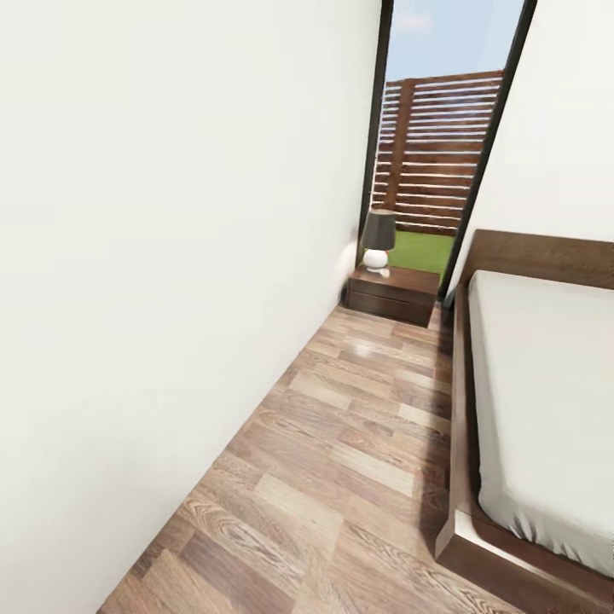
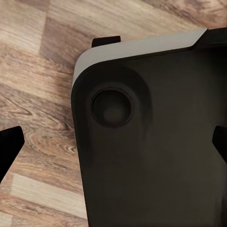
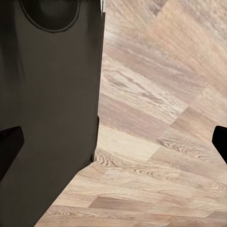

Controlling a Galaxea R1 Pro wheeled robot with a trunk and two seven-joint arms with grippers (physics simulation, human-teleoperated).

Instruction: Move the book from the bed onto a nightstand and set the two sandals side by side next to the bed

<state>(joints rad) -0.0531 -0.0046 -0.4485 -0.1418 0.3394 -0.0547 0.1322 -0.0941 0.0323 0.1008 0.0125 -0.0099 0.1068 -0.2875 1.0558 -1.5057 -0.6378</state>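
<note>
Nightstand [image 1: 392, 292] sits against the far wall by the window, table lamp [image 1: 378, 239] on top; bed [image 1: 546, 401] to my right. Book and sandals unsighted. Left gripper [image 2: 113, 144] and right gripper [image 3: 113, 142]: fingers spread, empty, over my dark base [image 2: 156, 142]. Risk: narrow aisle, base clipping the bed frame; lamp crowds the nightstand top. No legible writing.

One bed [image 1: 546, 401], one nightstand [image 1: 392, 294], apparently one lamp [image 1: 378, 239].
</note>
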